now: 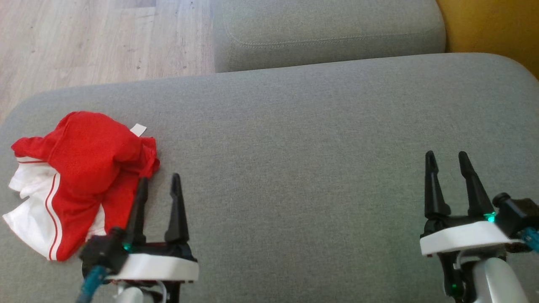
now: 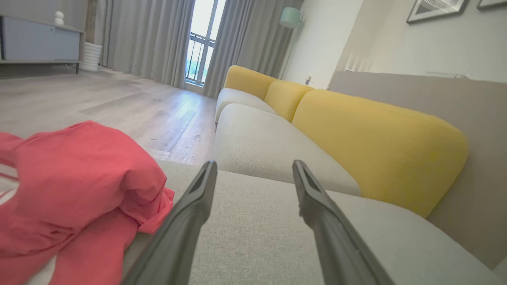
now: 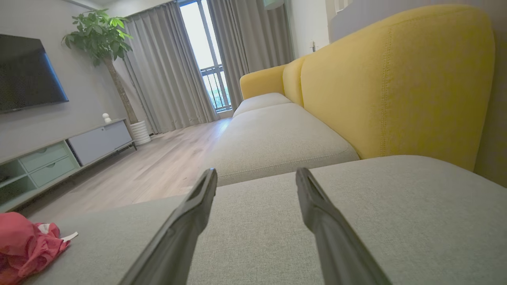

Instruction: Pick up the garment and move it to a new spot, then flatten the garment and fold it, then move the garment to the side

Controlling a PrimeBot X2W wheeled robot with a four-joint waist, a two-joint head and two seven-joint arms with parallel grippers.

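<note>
Lying crumpled, red garment point(image 1: 84, 160), on grey cushion point(image 1: 294, 147)

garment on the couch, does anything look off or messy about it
The red and white garment lies crumpled in a heap near the left end of the grey seat cushion, its white tag sticking out. No tear or stain shows.

Bright daylight from the window point(image 2: 202, 39); wrist views bend at edges.
</note>
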